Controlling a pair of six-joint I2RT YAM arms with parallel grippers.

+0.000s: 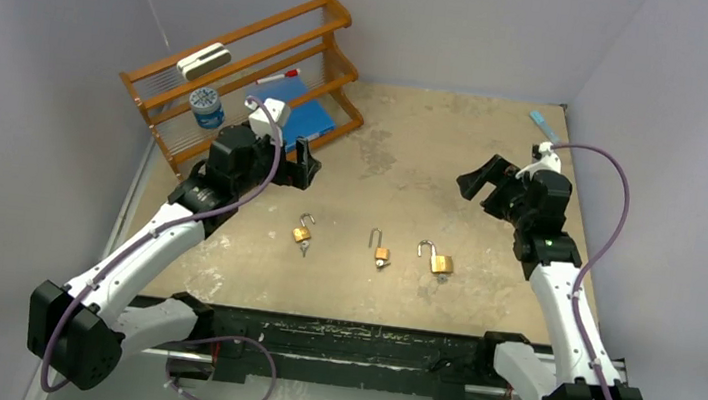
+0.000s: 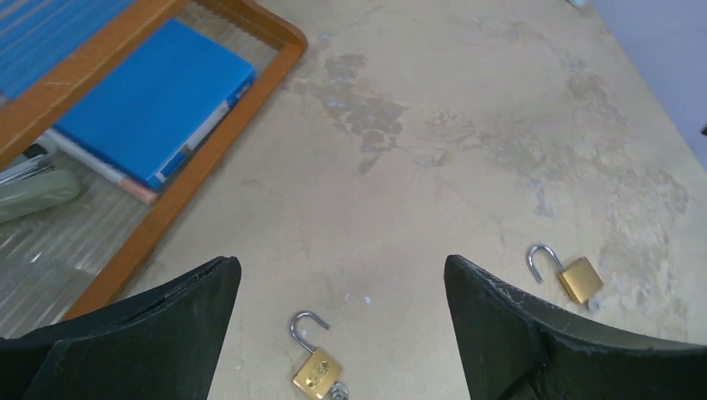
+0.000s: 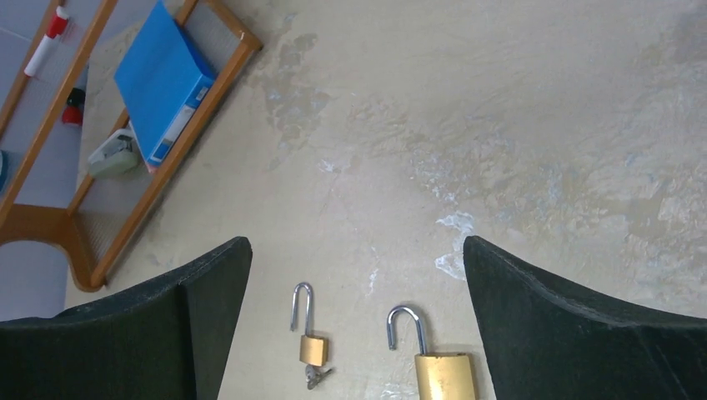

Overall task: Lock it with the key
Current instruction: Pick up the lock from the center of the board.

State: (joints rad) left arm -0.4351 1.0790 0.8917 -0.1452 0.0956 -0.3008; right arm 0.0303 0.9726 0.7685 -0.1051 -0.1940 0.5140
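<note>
Three small brass padlocks, steel shackles open, lie in a row between the arms: left padlock [image 1: 303, 233], middle padlock [image 1: 381, 254], right padlock [image 1: 440, 263]. Left gripper [image 1: 301, 166] and right gripper [image 1: 478, 182] hover spread wide, holding nothing.

Worn beige tabletop [image 1: 415, 157], marked with darker stains and pale scuffs, fills the middle of the scene. Plain pale grey walls [image 1: 451, 20] close it in on the left, far and right sides. At the far left, a slatted orange-brown wooden rack [image 2: 204, 154] stands at an angle. A flat blue folder [image 2: 150, 100] lies on a lower shelf. A white oblong object [image 1: 203, 59], perhaps a stapler, rests on top. Light is soft and even.
</note>
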